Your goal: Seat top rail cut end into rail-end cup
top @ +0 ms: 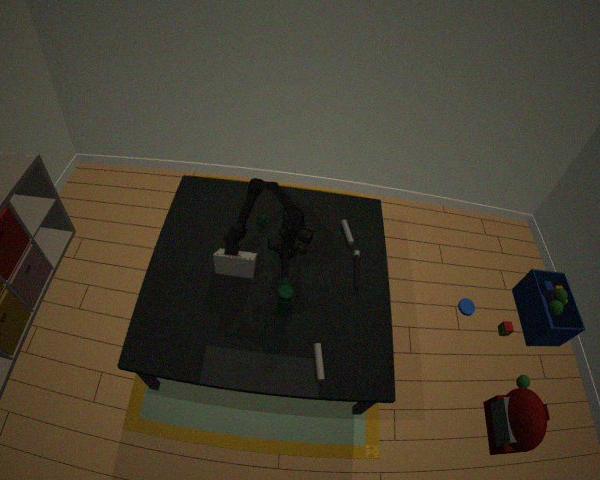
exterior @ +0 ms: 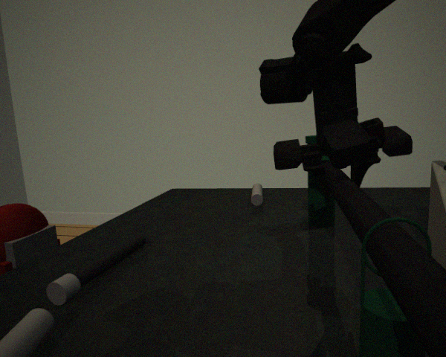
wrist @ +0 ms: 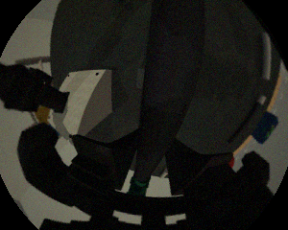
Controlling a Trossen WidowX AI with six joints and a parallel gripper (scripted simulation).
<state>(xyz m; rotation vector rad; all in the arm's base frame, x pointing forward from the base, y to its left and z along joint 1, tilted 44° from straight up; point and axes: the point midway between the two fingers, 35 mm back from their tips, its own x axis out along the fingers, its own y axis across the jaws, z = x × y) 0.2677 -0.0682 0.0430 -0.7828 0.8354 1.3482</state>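
The dark rail (top: 285,269) (exterior: 354,203) (wrist: 173,72) slants from the foreground to my gripper (exterior: 327,165) (wrist: 152,133), which is shut on it near its far end. The rail passes through the thin green ring of the loop cap (exterior: 397,219); the green post top there also shows in the top view (top: 285,291). Behind the gripper stands the green big post (exterior: 320,207), its cap (exterior: 310,138) just above the jaws. A small green piece (wrist: 137,186) shows at the rail's far end in the wrist view. The brace band, the cup and the seating of the cut end are too dark or hidden to tell.
A pale box (top: 234,264) (exterior: 442,207) (wrist: 88,103) stands beside the arm. White rolls (top: 347,231) (top: 319,361) (exterior: 256,195) and a dark rod with a white end (top: 356,271) (exterior: 63,288) lie on the dark table (top: 176,320). A blue bin (top: 540,330) stands on the floor.
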